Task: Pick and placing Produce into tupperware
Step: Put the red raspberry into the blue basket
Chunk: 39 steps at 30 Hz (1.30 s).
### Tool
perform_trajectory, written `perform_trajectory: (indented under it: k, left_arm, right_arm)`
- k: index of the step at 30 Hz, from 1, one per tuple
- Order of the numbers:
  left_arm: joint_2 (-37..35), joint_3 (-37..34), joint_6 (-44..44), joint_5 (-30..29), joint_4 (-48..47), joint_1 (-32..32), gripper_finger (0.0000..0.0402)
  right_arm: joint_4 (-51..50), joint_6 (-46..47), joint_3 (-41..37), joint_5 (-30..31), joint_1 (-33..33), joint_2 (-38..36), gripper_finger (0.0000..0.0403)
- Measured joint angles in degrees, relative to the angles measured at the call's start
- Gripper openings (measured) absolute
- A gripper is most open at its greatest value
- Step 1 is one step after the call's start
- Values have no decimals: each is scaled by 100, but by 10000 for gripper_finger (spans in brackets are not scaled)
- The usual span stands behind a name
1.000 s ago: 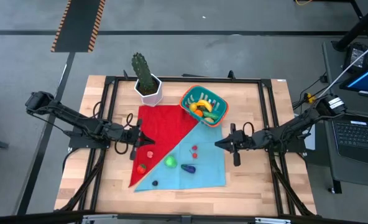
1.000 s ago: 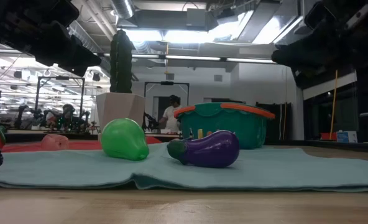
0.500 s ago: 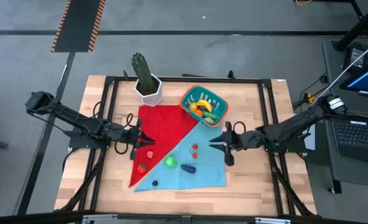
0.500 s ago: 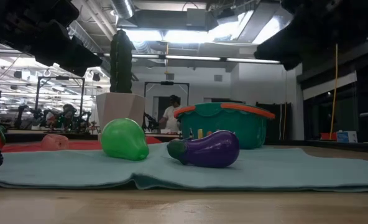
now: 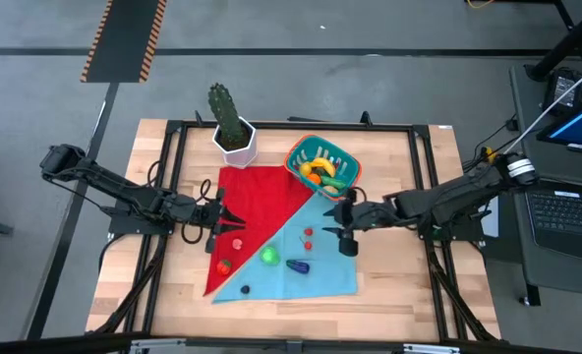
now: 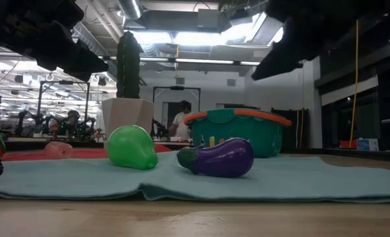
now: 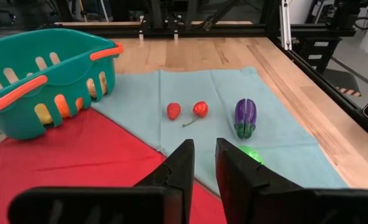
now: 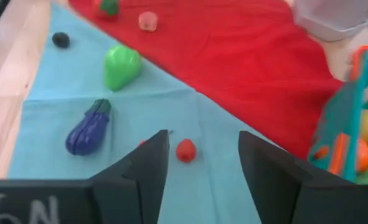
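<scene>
A wooden table (image 5: pixel 409 157) holds a red cloth (image 5: pixel 257 202) and a light teal cloth (image 5: pixel 316 261) laid edge to edge along a diagonal line. At the far edge of the cloths stands a teal plastic tub with slotted sides and an orange rim (image 5: pixel 321 167), with yellow, orange and green toy produce inside it (image 5: pixel 320 169). Beside the tub stands a tall green cactus in a white hexagonal pot (image 5: pixel 231 126).

Loose toy produce lies on the cloths. On the teal cloth are two small red cherries (image 5: pixel 308 237), a green pear (image 5: pixel 269 256), a purple eggplant (image 5: pixel 298 265) and a small dark blue berry (image 5: pixel 245 289). On the red cloth are a pink piece (image 5: pixel 238 243) and a red strawberry with a green top (image 5: pixel 225 264).

The right gripper (image 5: pixel 346 226) hovers over the teal cloth, just beside the tub and near the cherries. Its two dark fingers (image 8: pixel 147 163) are spread wide apart and hold nothing. The left gripper (image 5: pixel 222 223) hovers over the near-left part of the red cloth, close to the pink piece. Its fingers (image 7: pixel 181 165) sit close together with a narrow gap between them, gripping nothing.
</scene>
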Motion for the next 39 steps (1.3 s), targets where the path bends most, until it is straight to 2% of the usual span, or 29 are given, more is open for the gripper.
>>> perform_trajectory:
  k: [7, 14, 22, 26, 39]
  left_arm:
    - [0, 0, 0, 0, -62, -2, 58]
    - [2, 0, -7, -1, -345, -2, 41]
    - [2, 0, -4, 1, -367, -2, 23]
    - [2, 0, -4, 0, -397, -2, 16]
    - [2, 0, -2, 0, -450, -2, 3]
  right_arm:
    - [-377, -409, 601, -660, -400, 829, 182]
    - [-1207, -481, 1243, -711, -540, 1505, 182]
    - [-1363, -423, 1735, -803, -540, 2189, 181]
    - [-1362, -375, 1756, -1032, -529, 2410, 181]
    - [-1231, -113, 1756, -1088, -488, 2576, 181]
